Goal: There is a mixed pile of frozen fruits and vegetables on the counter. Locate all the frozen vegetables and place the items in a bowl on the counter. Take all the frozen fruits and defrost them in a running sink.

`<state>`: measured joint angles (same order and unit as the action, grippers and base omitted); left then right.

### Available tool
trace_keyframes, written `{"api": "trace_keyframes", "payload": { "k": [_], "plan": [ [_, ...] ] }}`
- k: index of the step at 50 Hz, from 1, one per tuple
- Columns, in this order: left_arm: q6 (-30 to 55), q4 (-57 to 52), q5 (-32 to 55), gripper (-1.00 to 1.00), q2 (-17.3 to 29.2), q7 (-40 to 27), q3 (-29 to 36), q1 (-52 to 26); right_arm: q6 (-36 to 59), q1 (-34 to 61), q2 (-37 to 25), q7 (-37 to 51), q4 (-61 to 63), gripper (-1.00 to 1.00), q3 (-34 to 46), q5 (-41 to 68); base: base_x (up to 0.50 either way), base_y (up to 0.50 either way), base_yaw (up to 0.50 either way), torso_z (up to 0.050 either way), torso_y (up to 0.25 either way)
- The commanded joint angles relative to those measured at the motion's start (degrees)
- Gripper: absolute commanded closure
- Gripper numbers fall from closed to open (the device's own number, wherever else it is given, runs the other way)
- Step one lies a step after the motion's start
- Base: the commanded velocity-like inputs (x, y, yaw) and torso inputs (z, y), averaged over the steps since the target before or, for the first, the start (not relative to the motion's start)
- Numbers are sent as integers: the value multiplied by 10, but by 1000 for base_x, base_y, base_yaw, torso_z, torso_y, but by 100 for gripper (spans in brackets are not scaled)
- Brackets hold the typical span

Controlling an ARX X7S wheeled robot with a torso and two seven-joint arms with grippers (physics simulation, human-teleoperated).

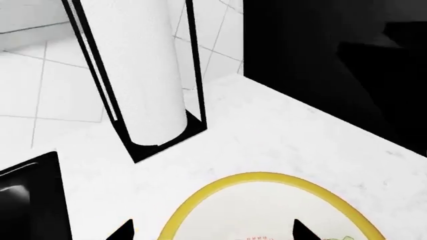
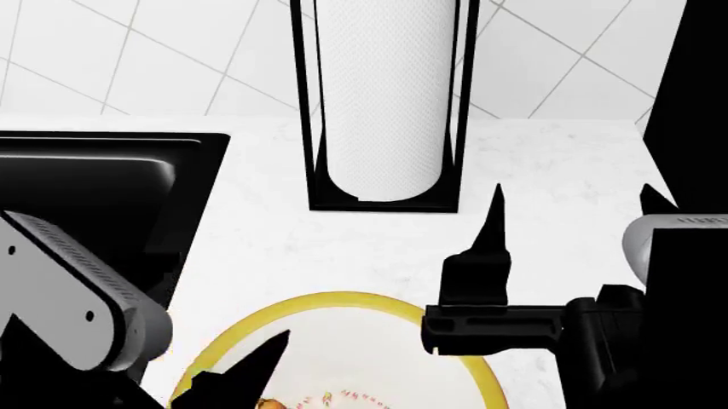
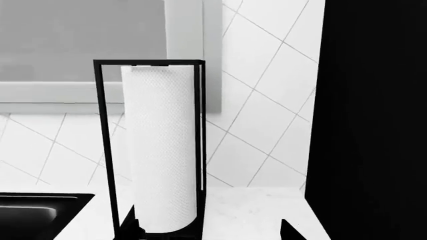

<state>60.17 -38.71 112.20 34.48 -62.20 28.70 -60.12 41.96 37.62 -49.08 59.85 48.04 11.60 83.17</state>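
Observation:
The yellow-rimmed bowl (image 2: 341,300) sits on the white counter at the near edge of the head view. My left gripper (image 1: 213,234) hangs open over the bowl's rim (image 1: 267,176), with nothing between its fingers. Small orange, red and green pieces lie inside the bowl; I cannot tell what kind they are. My right gripper (image 2: 574,204) is open and empty above the counter, to the right of the bowl and facing the back wall. The black sink (image 2: 91,187) lies at the left. The pile of frozen fruits and vegetables is out of view.
A paper towel roll in a black frame holder (image 2: 384,102) stands at the back of the counter, between the sink and a tall black unit (image 2: 696,85) at the right. A tiled wall runs behind. The same holder (image 3: 160,150) stands straight ahead of my right gripper.

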Motion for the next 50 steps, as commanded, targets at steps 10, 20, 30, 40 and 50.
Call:
{"api": "trace_keyframes", "payload": {
  "k": [10, 20, 30, 40, 50],
  "plan": [
    [-49, 13, -159, -100, 56, 23, -100, 14, -16, 0, 5, -20, 8, -100, -7, 5, 0, 0, 0, 0, 0],
    [-59, -37, -197, -100, 66, -5, -112, 23, -7, 18, -7, -15, 9, -100, -6, 20, 0, 0, 0, 0, 0],
    [-83, -66, -173, -100, 88, -17, -135, 62, 17, 46, -7, -9, 17, -100, 14, 10, 40, 118, 0, 0, 0],
    [-88, -78, -170, -100, 92, -16, -138, 63, 3, 30, -5, -17, 23, -100, 7, -1, 130, 500, 0, 0, 0],
    [-87, -87, -157, -100, 94, -27, -134, 57, 3, 32, -7, -16, 27, -100, 7, 4, -228, 492, 0, 0, 1]
  ]
}}
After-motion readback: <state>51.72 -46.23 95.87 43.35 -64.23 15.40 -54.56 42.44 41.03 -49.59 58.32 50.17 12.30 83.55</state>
